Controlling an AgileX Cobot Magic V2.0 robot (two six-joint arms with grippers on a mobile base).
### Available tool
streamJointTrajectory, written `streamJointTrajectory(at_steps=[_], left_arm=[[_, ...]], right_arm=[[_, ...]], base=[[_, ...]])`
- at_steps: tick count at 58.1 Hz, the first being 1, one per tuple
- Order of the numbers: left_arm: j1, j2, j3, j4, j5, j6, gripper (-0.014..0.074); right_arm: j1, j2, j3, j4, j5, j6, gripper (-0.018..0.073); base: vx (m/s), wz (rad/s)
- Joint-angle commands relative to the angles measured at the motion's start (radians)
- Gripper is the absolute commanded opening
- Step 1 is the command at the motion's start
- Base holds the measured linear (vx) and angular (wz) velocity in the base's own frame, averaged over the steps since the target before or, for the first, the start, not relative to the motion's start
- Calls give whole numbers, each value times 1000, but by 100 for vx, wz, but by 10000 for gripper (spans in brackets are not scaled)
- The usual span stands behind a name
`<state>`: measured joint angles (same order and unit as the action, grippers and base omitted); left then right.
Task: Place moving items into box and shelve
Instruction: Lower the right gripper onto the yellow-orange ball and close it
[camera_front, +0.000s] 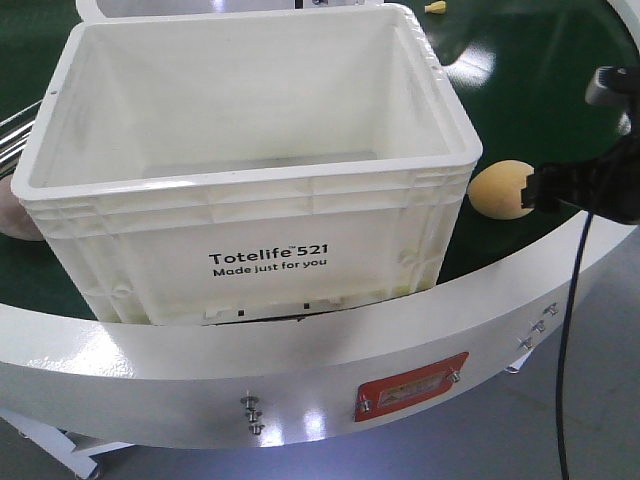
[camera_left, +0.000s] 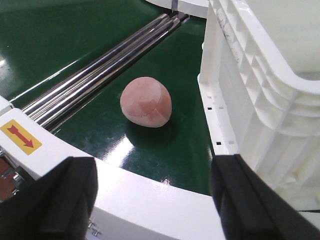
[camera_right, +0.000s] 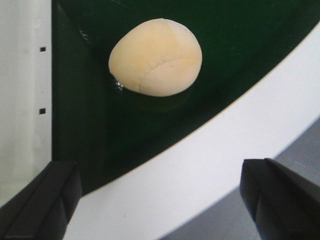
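Both claws hover spread and empty, each apparently lined up for a pickup. The left claw (camera_left: 152, 197) faces the pink fruit (camera_left: 146, 101) beside the empty white box (camera_front: 250, 230). The right claw (camera_right: 162, 200) faces the yellow fruit (camera_right: 156, 57), which lies on the green counter (camera_front: 540, 90), long axis crosswise, narrower end toward the box.

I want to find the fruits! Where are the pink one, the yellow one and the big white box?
pink fruit (camera_left: 146, 102): left wrist view, its middle.
yellow fruit (camera_right: 156, 57): right wrist view, its middle.
white box (camera_front: 250, 215): front view, front wall.
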<state>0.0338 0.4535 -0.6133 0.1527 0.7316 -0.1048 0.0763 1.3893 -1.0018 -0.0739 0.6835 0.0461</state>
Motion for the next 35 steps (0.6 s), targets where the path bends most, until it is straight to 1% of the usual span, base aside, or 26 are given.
streamJointTrajectory(at_steps=[1,8,19,27,35], left_arm=[[-8,12,-24,8,-67,-3,552],[-8,12,-24,8,-67,-3,551],[-8,12,-24,8,-67,-3,551],[-8,12,-24,8,-67,-3,551],[-8,12,-24,8,-67,-3,551]], right_arm=[[-6,77,-119,-1,10,-24,701],[-6,231,-270,4,59,-54,701],[-8,406,-456,7,103,-75,701],[-8,504,-552,-4,142,-93,694],[-8,560,-595,-18,201,-103,680]], base=[[0,0],[0,0],[0,0],[0,0],[0,0]])
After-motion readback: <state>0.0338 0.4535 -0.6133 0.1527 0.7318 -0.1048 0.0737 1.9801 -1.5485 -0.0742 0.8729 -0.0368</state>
